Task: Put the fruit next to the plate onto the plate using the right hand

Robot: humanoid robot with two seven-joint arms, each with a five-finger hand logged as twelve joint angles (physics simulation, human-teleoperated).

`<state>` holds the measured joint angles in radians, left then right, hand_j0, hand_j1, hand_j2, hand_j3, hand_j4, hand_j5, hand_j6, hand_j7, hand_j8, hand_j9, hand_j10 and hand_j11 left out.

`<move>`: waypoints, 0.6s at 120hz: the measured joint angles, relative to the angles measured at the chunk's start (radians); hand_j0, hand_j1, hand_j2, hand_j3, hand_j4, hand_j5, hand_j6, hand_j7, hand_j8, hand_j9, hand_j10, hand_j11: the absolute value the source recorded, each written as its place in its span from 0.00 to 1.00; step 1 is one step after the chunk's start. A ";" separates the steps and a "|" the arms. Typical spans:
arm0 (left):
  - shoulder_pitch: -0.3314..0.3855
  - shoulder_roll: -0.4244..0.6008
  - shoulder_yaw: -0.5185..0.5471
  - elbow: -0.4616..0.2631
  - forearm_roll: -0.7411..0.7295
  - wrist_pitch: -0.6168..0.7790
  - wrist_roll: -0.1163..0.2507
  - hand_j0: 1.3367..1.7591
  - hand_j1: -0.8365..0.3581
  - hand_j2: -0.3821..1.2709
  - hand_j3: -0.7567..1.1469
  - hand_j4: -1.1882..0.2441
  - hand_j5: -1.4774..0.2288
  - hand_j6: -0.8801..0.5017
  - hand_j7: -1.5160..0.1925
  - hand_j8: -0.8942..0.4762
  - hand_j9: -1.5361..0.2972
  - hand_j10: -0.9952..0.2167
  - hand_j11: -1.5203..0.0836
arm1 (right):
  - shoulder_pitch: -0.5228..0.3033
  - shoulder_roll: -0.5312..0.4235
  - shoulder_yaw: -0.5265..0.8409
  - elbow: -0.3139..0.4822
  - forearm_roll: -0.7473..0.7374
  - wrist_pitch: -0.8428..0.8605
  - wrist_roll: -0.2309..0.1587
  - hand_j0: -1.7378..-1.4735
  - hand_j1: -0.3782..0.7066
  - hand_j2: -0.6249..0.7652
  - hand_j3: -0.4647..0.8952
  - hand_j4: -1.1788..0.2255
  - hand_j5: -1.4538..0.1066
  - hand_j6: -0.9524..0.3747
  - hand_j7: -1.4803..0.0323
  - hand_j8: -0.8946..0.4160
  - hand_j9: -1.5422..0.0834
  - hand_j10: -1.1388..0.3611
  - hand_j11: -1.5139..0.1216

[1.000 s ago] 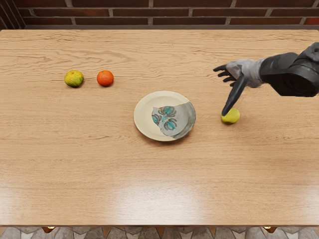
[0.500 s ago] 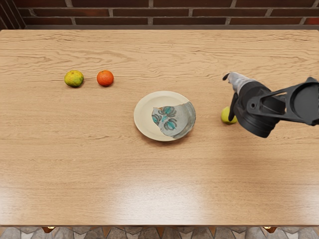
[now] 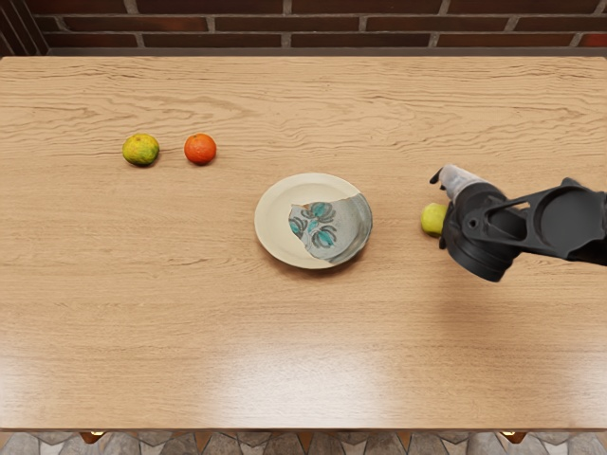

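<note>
The yellow-green fruit [image 3: 432, 219] lies on the worktop [image 3: 190, 313], right of the plate [image 3: 275, 216]. The right hand [image 3: 455, 182] is just beside it, mostly hidden by the forearm, so I cannot tell its grip.

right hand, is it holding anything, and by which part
Cannot tell: the right hand is at the right side of the yellow fruit, but its wrist hides any contact.

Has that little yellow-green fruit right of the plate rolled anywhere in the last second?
No. The small yellow-green round fruit keeps its gap right of the cream ceramic plate.
</note>
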<state>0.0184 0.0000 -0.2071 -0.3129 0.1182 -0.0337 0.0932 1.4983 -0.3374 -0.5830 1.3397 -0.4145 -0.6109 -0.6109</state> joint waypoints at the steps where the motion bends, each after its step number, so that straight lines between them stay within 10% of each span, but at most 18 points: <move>1: 0.000 0.000 0.000 0.000 0.000 0.000 0.000 0.76 0.98 0.23 0.40 0.82 0.86 0.63 0.88 0.65 0.83 0.81 0.94 | 0.000 0.001 0.000 -0.001 0.000 0.000 0.000 0.30 0.29 0.42 0.34 0.67 0.73 0.53 0.77 0.50 0.75 0.60 0.73; 56: 0.000 0.000 0.000 0.000 0.000 0.000 0.000 0.76 0.98 0.23 0.40 0.82 0.86 0.63 0.88 0.65 0.83 0.81 0.94 | -0.008 0.014 0.005 -0.004 -0.001 0.000 0.000 0.30 0.36 0.41 0.34 0.62 0.68 0.49 0.72 0.45 0.70 0.55 0.68; 72: 0.000 0.000 0.000 0.000 0.000 0.000 0.000 0.76 0.98 0.23 0.40 0.82 0.86 0.63 0.88 0.65 0.83 0.81 0.94 | -0.052 0.008 0.067 -0.008 -0.003 -0.001 -0.001 0.31 0.57 0.41 0.34 0.46 0.50 0.36 0.53 0.37 0.53 0.42 0.51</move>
<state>0.0184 0.0000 -0.2072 -0.3129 0.1182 -0.0337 0.0934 1.4458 -0.3295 -0.5161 1.3321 -0.4174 -0.6117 -0.6122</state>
